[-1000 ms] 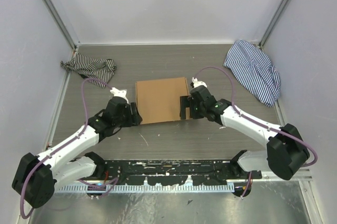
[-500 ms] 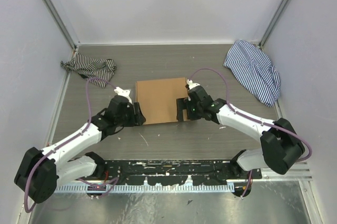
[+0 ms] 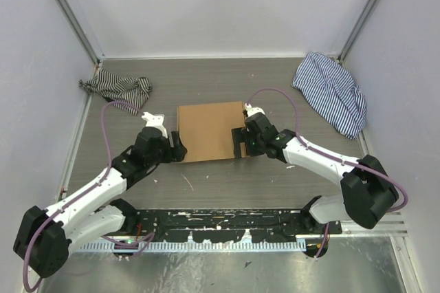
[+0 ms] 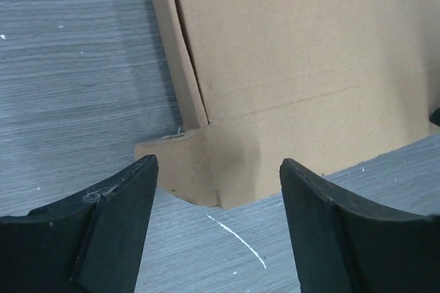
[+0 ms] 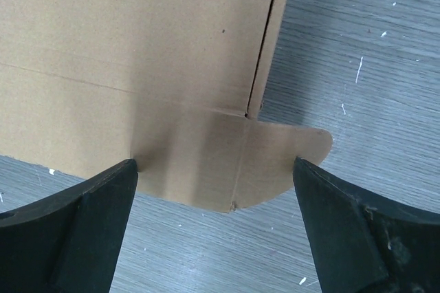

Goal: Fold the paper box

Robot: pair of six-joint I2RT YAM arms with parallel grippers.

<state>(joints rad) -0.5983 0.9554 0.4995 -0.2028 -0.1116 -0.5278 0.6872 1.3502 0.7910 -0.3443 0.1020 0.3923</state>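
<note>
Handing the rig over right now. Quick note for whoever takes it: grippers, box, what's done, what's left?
Left gripper: open, holding nothing, fingers straddling the near-left corner of the paper box.
Right gripper: open, holding nothing, straddling the near-right corner.
Box: lies flat mid-table, large panel on top.
Done: appears mostly folded flat.
Left: the left corner tab and right corner tab stick out flat on the table, untucked; probably next.
Striped cloths lie at the far corners, apart from the box.
</note>
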